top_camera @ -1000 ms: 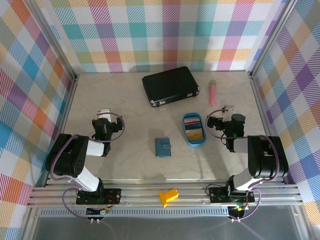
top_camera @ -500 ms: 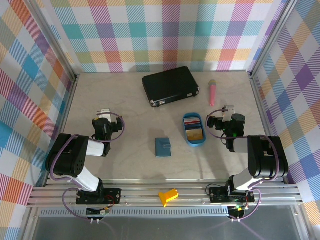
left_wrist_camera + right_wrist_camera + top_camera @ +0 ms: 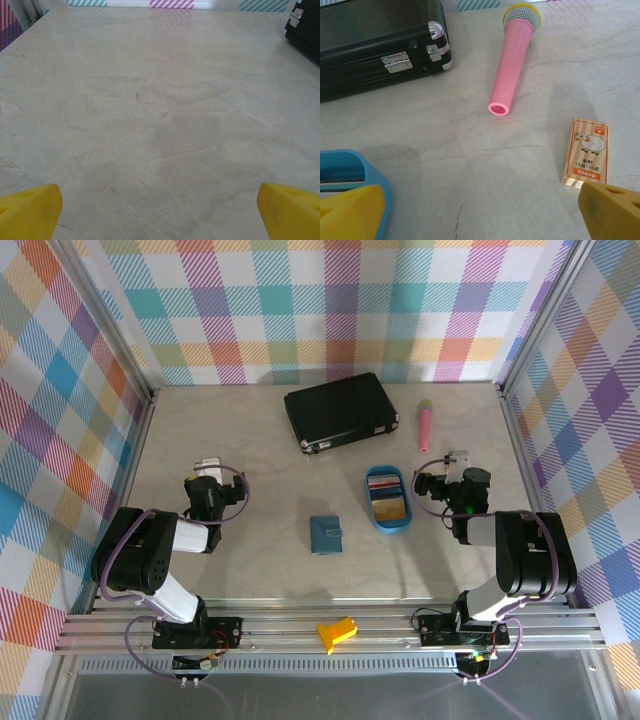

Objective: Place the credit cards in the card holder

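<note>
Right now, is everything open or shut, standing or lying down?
card holder: folded shut, lying flat.
credit cards: lying in the blue tray.
black case: lid shut.
pink microphone: lying on its side.
sheep card: flat, picture up.
left gripper: open, empty.
right gripper: open, empty.

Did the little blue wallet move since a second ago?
No. The wallet sits in the same spot, just left of the blue tray and nearer than the black case.

A lab test cell — aluminium rails, plaid backdrop walls, marble-look tabletop.
</note>
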